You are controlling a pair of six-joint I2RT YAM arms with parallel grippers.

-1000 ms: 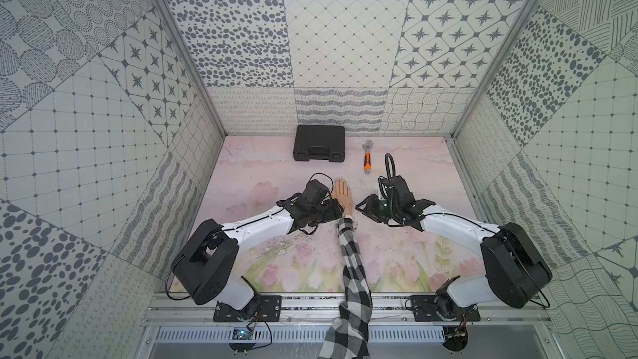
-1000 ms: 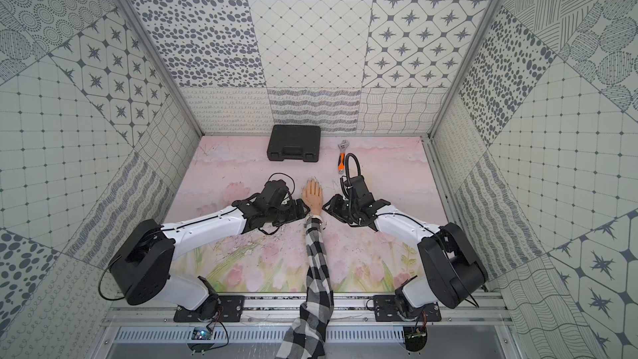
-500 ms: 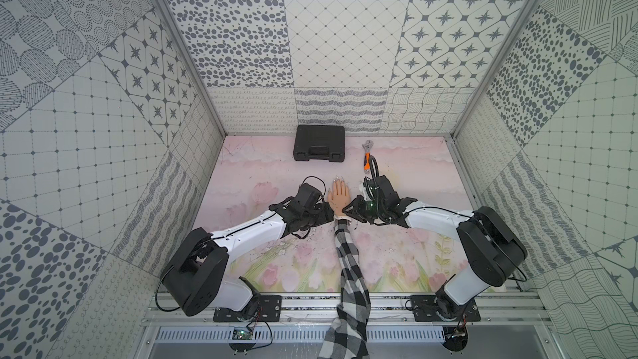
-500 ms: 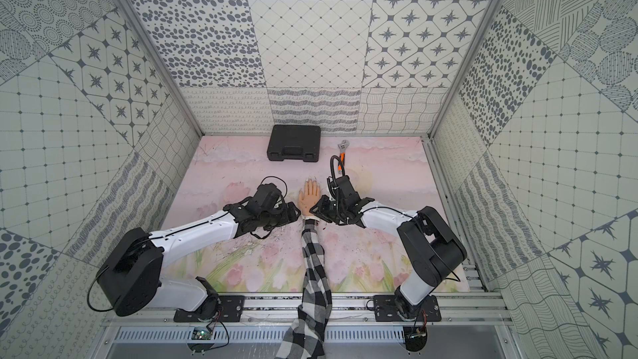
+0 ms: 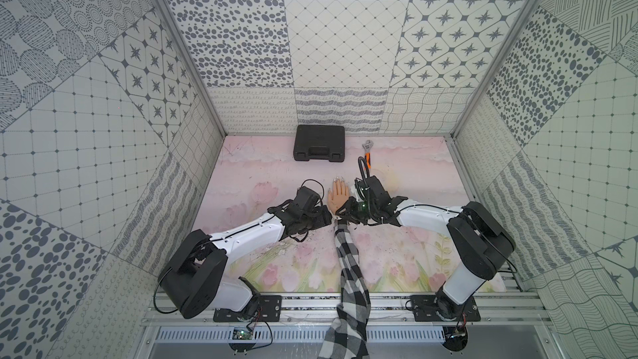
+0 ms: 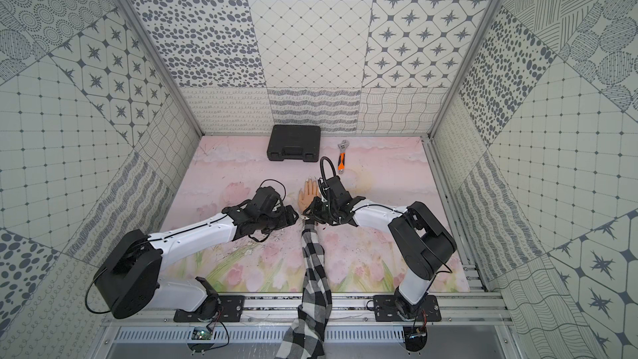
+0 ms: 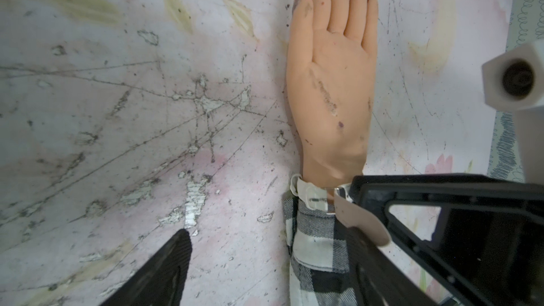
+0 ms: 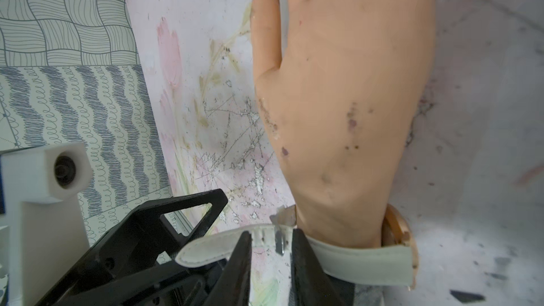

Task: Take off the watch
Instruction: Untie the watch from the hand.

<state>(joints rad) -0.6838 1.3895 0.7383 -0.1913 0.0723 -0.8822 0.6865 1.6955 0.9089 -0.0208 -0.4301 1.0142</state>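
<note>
Both top views: peach mannequin hand (image 5: 336,195) midway across the pink tabletop (image 5: 414,167), wrist hidden there. Left wrist view: left gripper (image 7: 268,231) spread; white-strapped wristwatch (image 7: 312,195) around that wrist. Right wrist view alone: right gripper (image 8: 270,236) part open around its strap.

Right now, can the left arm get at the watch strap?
Probably yes, in part. The left gripper has open jaws, and the watch strap on the mannequin wrist lies just ahead between them. The right gripper is at the buckle end, not yet closed, so only the nearer stretch looks free.
</note>
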